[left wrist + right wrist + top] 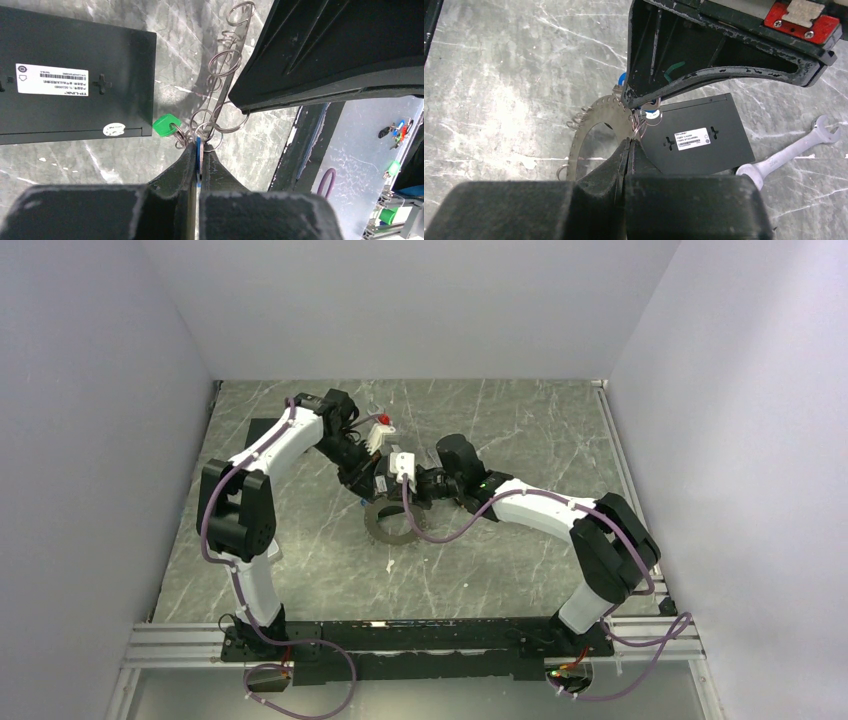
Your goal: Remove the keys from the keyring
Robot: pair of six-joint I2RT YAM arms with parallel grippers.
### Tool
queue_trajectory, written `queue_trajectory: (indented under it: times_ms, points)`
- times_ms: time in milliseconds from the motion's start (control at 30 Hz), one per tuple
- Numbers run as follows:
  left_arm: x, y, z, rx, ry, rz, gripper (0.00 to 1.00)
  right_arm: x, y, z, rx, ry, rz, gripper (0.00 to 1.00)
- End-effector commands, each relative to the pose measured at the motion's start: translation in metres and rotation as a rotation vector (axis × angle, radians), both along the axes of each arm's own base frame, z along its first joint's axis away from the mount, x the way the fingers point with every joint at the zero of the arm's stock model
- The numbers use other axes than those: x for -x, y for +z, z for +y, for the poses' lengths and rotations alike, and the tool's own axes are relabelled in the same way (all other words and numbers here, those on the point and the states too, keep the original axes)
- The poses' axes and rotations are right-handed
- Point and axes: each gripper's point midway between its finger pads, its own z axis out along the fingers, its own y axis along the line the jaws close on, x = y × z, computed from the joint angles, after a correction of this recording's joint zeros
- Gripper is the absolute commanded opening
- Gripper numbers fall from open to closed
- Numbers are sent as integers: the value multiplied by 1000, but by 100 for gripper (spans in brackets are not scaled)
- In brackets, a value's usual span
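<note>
The blue key (198, 161) is sitting edge-on between the fingers of the left tool (198, 146), which are pressing together on it. The green key (166, 125) is hanging just beside it, among the same small wire loops (202, 124). The right tool (627, 143) is pinching a small wire loop on the keyring (596, 117), over the desk (499, 75) near the black box (696, 135). As I judge it, the thin key is risking a slip if the loop is snagging. A hard tug is risking dragging the ring from the right grip. The tools are working almost touching, so a collision is looming.
</note>
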Motion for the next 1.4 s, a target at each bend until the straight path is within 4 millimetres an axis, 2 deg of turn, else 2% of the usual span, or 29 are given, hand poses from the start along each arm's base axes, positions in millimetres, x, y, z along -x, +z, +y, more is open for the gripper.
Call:
queue_trajectory:
  times_ms: [0, 300, 467, 700, 867, 1167, 1367]
  points:
    - [-26, 5, 13, -31, -19, -167, 0, 16, 14, -2, -42, 58, 34, 0]
    - [-33, -6, 11, -26, -100, -245, 0, 14, 13, 5, -51, 78, 40, 0]
    - [-30, -5, 10, 7, -161, -284, 0, 17, 9, 5, -48, 99, 40, 0]
    - [6, -4, -8, 167, -169, -146, 0, 4, -6, 0, -16, 48, -18, 0]
    - [26, -19, -17, 242, -122, -36, 0, 2, -13, -4, -10, 29, -40, 0]
    - [41, -40, -46, 341, -48, 47, 0, 22, -18, -13, -23, 49, 21, 0]
    - [34, -52, -47, 301, -51, -53, 0, 33, -18, -14, -70, 84, 75, 0]
